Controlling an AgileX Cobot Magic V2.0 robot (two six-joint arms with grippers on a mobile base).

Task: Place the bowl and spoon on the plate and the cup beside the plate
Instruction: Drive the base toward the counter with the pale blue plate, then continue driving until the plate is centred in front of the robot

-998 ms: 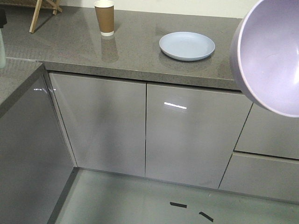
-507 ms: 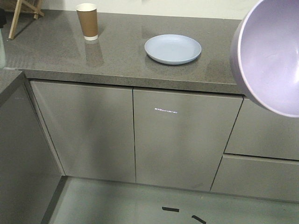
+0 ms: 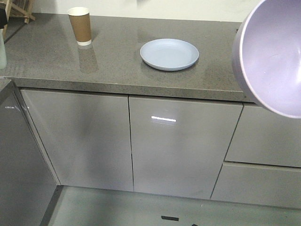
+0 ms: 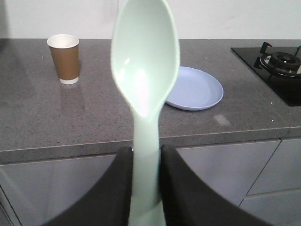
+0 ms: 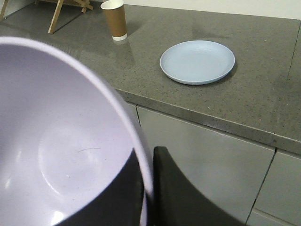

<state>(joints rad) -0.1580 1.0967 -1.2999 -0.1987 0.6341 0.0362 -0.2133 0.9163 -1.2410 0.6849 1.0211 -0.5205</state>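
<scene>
The pale blue plate [image 3: 169, 54] lies on the grey counter, and the brown paper cup [image 3: 80, 26] stands apart to its left near the back. My left gripper [image 4: 145, 153] is shut on the handle of the mint-green spoon [image 4: 146, 61], held upright in front of the counter with its scoop up. My right gripper [image 5: 146, 157] is shut on the rim of the lilac bowl [image 5: 56, 150], one finger inside and one outside. The bowl [image 3: 273, 56] fills the right edge of the front view, tilted on its side. The plate [image 5: 197, 61] and cup [image 5: 114, 19] also show in the right wrist view.
The grey stone counter [image 3: 113, 66] runs over glossy grey cabinet doors [image 3: 178, 146] and drawers at the right. A black gas hob [image 4: 277, 63] sits on the counter right of the plate. Wooden legs [image 5: 61, 9] stand at the back left. A second counter [image 3: 7, 87] juts in at the left.
The view has shifted: counter, cup and plate have slid left and lower in the frame, so the base has moved. The bowl keeps its place in the right gripper.
</scene>
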